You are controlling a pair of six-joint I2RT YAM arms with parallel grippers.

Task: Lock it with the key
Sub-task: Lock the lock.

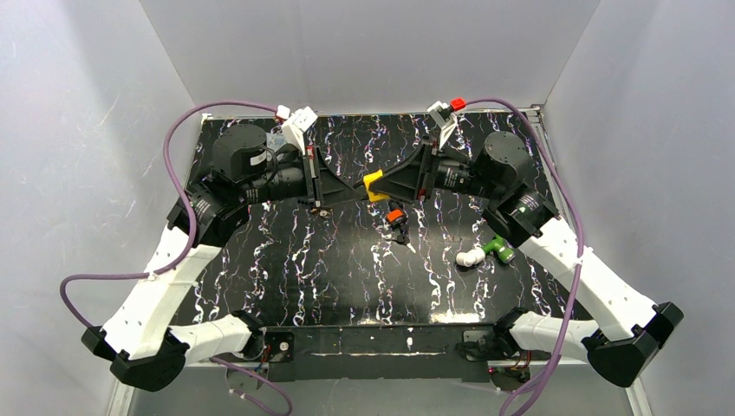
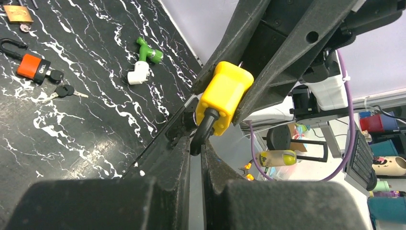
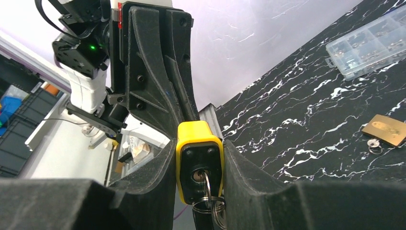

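Note:
A yellow padlock hangs in the air above the middle of the table, between my two grippers. My right gripper is shut on its yellow body. The key sits in the keyhole on the black bottom face, and its rings dangle below. My left gripper faces it from the other side, shut on the black shackle that sticks out of the padlock. The shackle's far end is hidden between those fingers.
An orange padlock with a black-headed key lies on the table just below the grippers. A white and green part lies to its right. A brass padlock and a clear compartment box lie on the table.

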